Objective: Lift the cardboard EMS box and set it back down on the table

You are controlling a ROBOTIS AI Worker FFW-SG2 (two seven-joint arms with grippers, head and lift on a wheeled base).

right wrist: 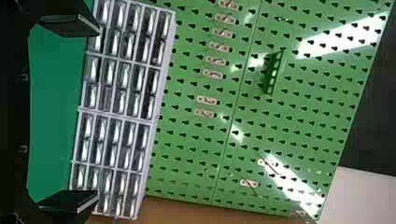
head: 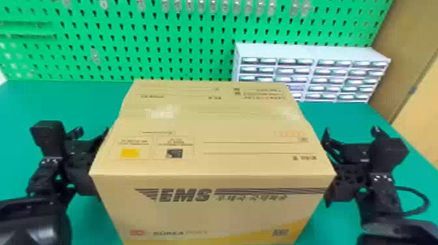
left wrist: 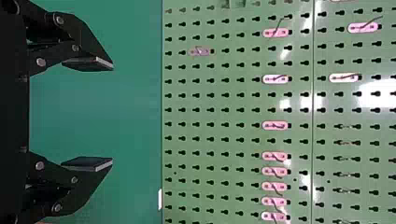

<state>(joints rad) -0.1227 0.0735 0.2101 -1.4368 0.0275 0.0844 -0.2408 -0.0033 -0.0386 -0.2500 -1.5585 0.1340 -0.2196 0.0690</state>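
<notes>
The left gripper [left wrist: 112, 114] is holding its fingers wide apart with nothing between them. The right gripper [right wrist: 98, 113] is matching it, also wide and empty. The cardboard EMS box [head: 211, 130] is sitting between the two arms, top face up, with a gripper at each side. The arms are probably about to brace it by side pressure rather than by finger grip. The base is lying out of sight, so whether it is touching the table [head: 39, 97] cannot be told.

For a sound lift or set-down, both arms should be pressing evenly and travelling together at one height; uneven force would be risking tilt or slip, and excess force would be denting the walls.

The green table is extending on both sides. Beyond it, a green pegboard [head: 130, 36] is standing upright, and a drawer cabinet [head: 309, 52] is resting at the right rear.
</notes>
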